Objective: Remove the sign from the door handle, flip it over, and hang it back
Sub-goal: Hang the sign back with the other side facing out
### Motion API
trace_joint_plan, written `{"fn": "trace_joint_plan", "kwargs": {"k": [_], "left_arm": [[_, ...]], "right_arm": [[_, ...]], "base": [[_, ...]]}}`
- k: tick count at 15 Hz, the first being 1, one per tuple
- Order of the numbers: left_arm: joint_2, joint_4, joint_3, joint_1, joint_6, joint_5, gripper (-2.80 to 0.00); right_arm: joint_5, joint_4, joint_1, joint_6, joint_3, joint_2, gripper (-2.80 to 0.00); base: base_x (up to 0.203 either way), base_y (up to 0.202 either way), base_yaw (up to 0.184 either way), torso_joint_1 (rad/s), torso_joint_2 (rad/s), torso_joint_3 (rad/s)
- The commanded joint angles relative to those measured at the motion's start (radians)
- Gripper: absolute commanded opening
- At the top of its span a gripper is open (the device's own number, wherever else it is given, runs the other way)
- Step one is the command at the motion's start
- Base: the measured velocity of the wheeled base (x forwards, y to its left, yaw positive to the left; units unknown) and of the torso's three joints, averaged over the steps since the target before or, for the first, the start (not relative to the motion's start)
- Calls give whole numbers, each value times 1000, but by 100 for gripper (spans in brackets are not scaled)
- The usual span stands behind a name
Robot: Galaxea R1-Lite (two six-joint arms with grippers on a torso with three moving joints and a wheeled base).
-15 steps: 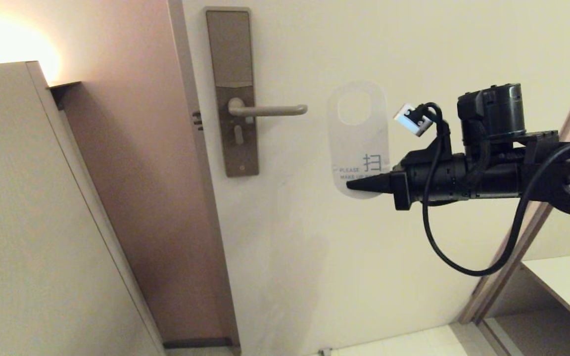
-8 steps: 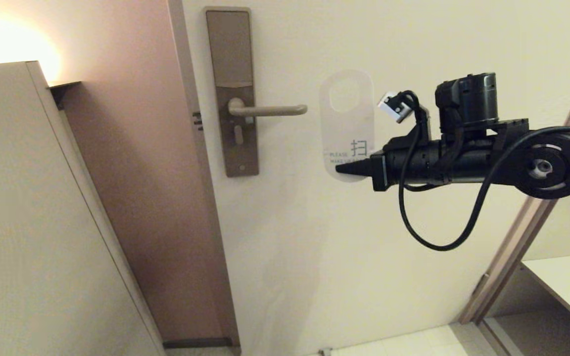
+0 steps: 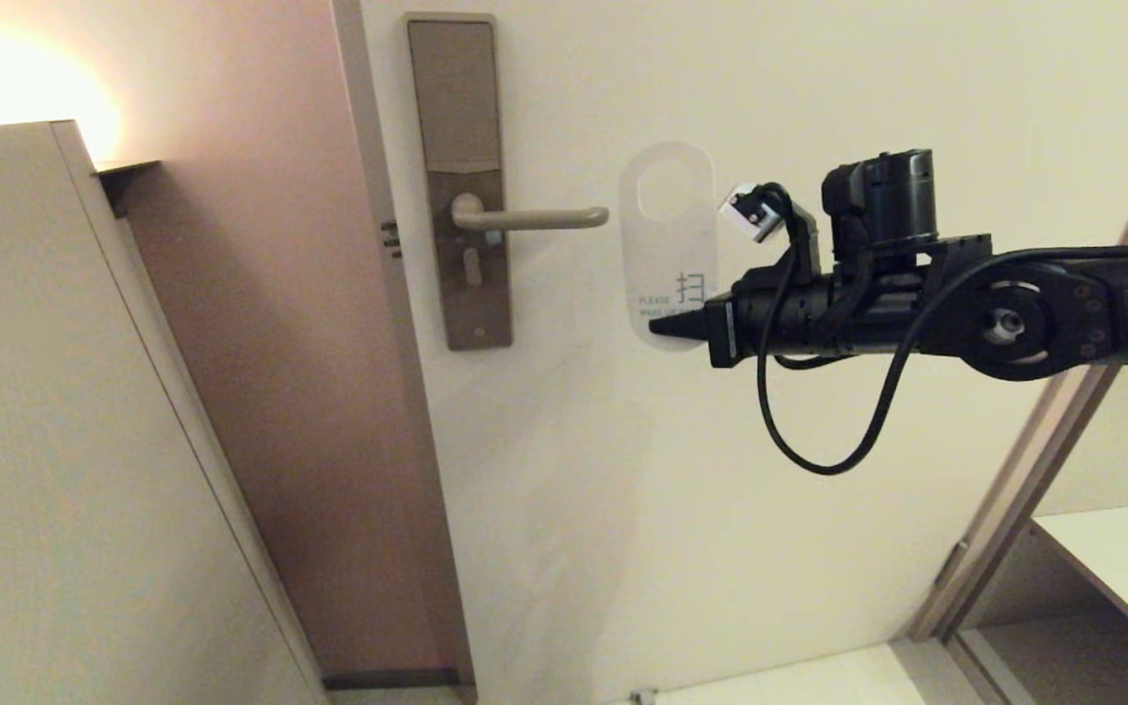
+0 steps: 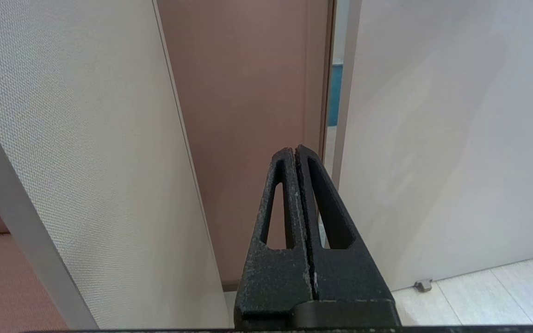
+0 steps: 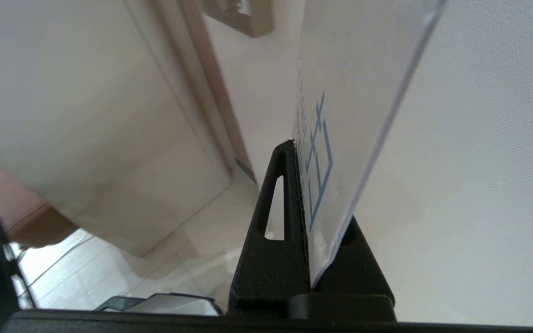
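We see the right gripper (image 3: 667,330) reaching in level from the right side of the head view, with its two black fingers (image 5: 275,217) clamped on the lower end of the sign (image 3: 667,245). In the right wrist view the card stands between the fingers, and blue print is visible on its pale face. The sign is held upright in front of the door (image 3: 819,78), with its rounded top end and the oval hole (image 3: 664,190) upward. The white side is turned to us, and we can read "PLEASE MAKE UP" and a Chinese character near its lower end; the rest of the text is hidden behind the gripper. The sign is not on the door handle (image 3: 530,217): it is just beside the rounded free end of the lever, on its right, and we see a narrow gap between them. The hole is at about the same height as the lever. The handle is horizontal on its tall narrow backplate (image 3: 456,176), close to the left edge of the door. A black cable (image 3: 819,460) hangs in a loop under the right arm.

The left gripper (image 4: 296,152) shows only in its own wrist view, with the fingers pressed together on nothing, before a pale panel (image 4: 86,138) and the lower part of the door.
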Motion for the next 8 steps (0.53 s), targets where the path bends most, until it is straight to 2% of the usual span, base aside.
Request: {"fn": "trace_joint_plan", "kwargs": {"k": [1,4,8], "left_arm": [[0,0,0,0,1,0,-280],[0,0,0,0,1,0,-280],[0,0,0,0,1,0,-280]], "right_arm": [[0,-1,-1,0,-3,11,-280],[-35,-1,-1,1,-4,17,-280],[-43,-1,-1,1,-31,37,-280]], "base": [[0,0,0,0,0,0],[0,0,0,0,0,0],[0,0,0,0,0,0]]}}
